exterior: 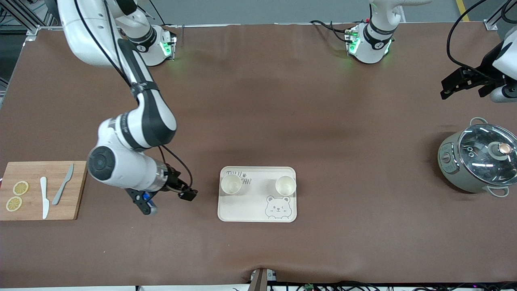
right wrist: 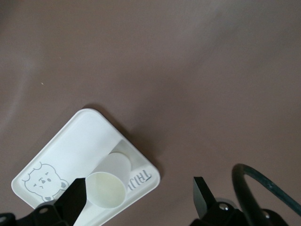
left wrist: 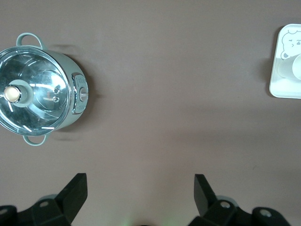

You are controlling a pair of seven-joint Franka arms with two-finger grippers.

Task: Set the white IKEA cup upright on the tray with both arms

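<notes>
- Two white cups upright on the cream tray (exterior: 258, 210), mouths up, both apparently empty; first cup (exterior: 231, 184) toward the right arm's end, over the grey lettering; second cup (exterior: 285, 185) toward the left arm's end, just above the grey bear face (exterior: 278, 207)
- Tray flat, rectangular, rounded corners, smooth matte surface; resting on brown table covering (exterior: 258, 121)
- Right gripper (exterior: 177, 194) well up over the table, just beside the tray's edge at the right arm's end; fingers (right wrist: 77, 197) spread, holding nothing; nearest cup close by
- Left gripper (exterior: 460, 85) up over the left arm's end of the table, well apart from the tray; fingers (left wrist: 75, 190) spread wide, empty; arm waiting
- Grey-green round pot (exterior: 476, 161) with glass lid and knob, loop handles, near the left gripper; contents not discernible
- Wooden cutting board (exterior: 42, 190) beside the right arm; two lemon slices (exterior: 17, 196), white knife (exterior: 44, 198), grey knife (exterior: 62, 184) lying flat on it
</notes>
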